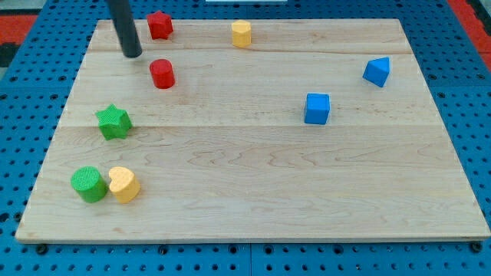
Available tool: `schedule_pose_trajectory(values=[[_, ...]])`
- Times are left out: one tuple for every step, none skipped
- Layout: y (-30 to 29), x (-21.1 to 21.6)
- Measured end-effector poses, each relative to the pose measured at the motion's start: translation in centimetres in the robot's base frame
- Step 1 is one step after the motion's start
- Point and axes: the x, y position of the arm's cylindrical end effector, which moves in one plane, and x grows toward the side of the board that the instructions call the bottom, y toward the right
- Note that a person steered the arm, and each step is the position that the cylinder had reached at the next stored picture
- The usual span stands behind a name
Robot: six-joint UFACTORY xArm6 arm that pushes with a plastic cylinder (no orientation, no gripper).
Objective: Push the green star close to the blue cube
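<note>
My tip [133,54] stood above and just right of the green star [113,121], with no fingers to open or close. The blue cube [317,108] sat far to the star's right. Best to circle to the star's left side, then push steadily rightward across the desk [253,192].

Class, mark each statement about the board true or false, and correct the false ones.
1. The green star touches the blue cube. False: they lie far apart.
2. My tip is nearer the view's top than the green star. True.
3. The yellow heart touches the green cylinder. True.
4. My tip rests against the green star. False: it stands beside the red cylinder.
</note>
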Motion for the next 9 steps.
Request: schedule_pose_trajectory(values=[[6.1,0.8],[18.3,2.8],[13.2,13.6],[7.6,24.6],[0.0,19.2],[-0.7,16.3],[-5.1,16.0],[-5.7,13.3],[6.3,11.9]])
